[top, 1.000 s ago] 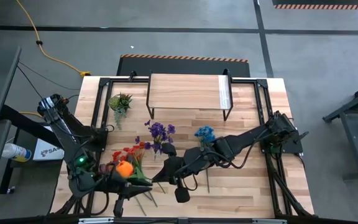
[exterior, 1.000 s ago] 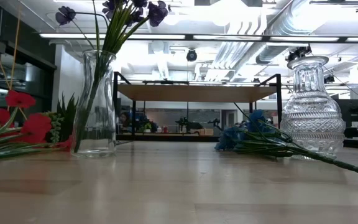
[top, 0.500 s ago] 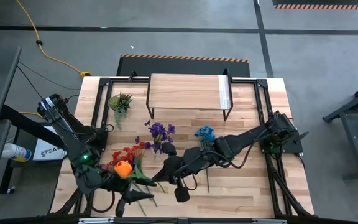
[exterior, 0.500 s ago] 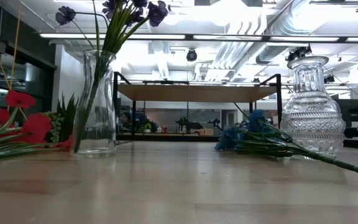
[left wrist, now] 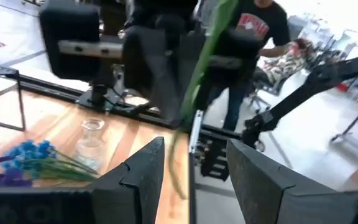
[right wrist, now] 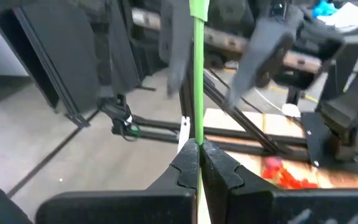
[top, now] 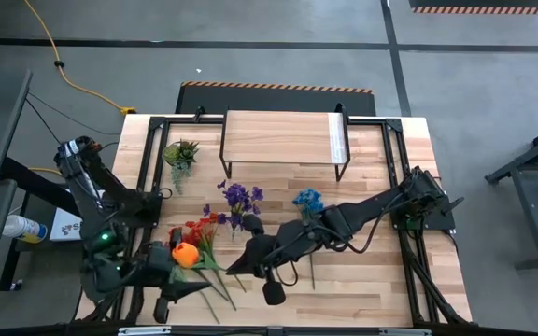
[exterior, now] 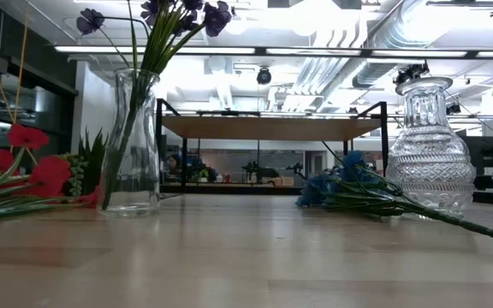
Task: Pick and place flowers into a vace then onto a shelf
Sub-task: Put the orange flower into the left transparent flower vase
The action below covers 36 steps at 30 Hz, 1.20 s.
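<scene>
Right pincer (right wrist: 199,163) is clamped on a thin green stem (right wrist: 197,74) near the worktop's front. Left pincer (left wrist: 191,171) gapes empty. Stems look light and bendy, so grip low.

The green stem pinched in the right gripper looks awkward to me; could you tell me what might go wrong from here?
1. The right gripper is shut on a thin green stem that runs on past the fingers; the long free end could sway or slip during a move.
2. The glass vase holding the purple flowers stands beside the arms; a swing might tip it.
3. The left gripper is open, near the orange bloom and red flowers, and could snag them.
</scene>
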### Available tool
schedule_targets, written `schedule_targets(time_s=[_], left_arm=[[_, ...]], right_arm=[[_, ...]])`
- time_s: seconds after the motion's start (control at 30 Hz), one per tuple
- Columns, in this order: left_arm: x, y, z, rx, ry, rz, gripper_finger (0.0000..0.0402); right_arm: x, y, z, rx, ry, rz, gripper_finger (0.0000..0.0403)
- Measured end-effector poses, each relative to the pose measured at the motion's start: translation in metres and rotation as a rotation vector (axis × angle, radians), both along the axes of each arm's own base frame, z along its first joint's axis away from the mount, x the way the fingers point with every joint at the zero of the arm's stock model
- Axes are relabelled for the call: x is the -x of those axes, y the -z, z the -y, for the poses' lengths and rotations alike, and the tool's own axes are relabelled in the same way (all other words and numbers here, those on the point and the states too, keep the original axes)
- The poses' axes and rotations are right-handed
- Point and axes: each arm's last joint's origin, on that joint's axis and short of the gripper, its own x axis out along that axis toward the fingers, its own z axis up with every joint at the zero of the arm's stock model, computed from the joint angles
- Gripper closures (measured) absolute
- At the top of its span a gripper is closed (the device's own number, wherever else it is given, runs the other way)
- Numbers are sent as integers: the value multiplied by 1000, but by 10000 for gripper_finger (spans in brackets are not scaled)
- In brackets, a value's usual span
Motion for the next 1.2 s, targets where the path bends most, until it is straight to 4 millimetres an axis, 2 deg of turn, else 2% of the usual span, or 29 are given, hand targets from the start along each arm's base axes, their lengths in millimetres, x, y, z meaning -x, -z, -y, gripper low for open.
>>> schedule_targets(time_s=[0.33, 0.6, 1.2], left_arm=[[-7, 0, -6, -7, -38, -2, 192], [-21, -1, -16, 13, -23, -4, 192], [-21, -5, -15, 9, 3, 21, 192]], right_arm=[[0, -2, -1, -13, -19, 19, 403], [0, 1, 0, 6, -2, -11, 403], [0, 2, 1, 13, 18, -20, 403]])
